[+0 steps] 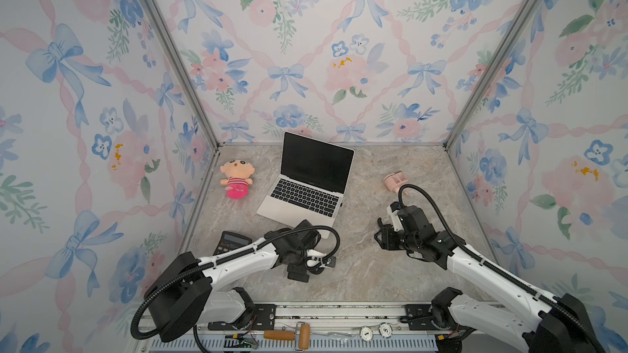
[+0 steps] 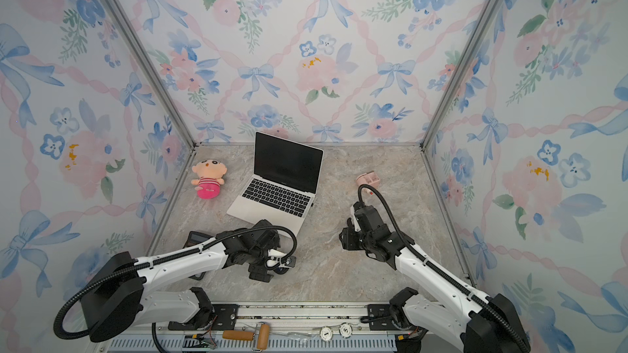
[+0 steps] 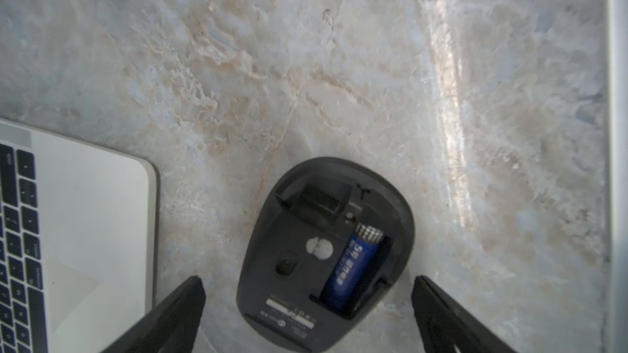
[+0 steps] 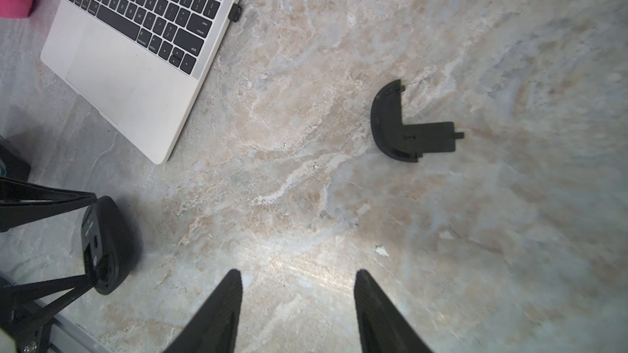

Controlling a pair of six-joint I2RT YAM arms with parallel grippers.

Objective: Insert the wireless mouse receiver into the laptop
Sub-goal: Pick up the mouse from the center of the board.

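- Right wrist view: I find the wireless mouse receiver (image 4: 235,12) projecting from the right side edge of the laptop (image 4: 136,73), toward the hinge end. It touches the edge; I cannot tell how deep it sits.
- In both top views the laptop (image 1: 306,195) (image 2: 275,195) stands open at the middle far part of the table (image 1: 373,273), with its screen dark and its base turned at an angle.
- Left wrist view: I see the mouse (image 3: 323,252) lying belly up just off the laptop's near right corner, with a blue battery (image 3: 353,266) showing in its open bay.
- The left gripper (image 3: 308,280) has its fingers (image 3: 180,314) spread wide, one on each side of the mouse. A strip of table shows between each fingertip and the mouse body, so I record no grip.
- The right gripper (image 4: 299,300) hangs over bare table to the right of the mouse. Its fingers (image 4: 224,314) are apart, not at full spread, and nothing lies between them.
- The mouse cover (image 4: 407,127) lies flat on the table, well apart from the laptop, the mouse and the left gripper, but close to the right gripper.
- Other items noted: a plush doll (image 1: 236,178) left of the laptop, a calculator (image 1: 231,241) near left, partly under the left arm, and a small pink object (image 1: 394,178) far right.
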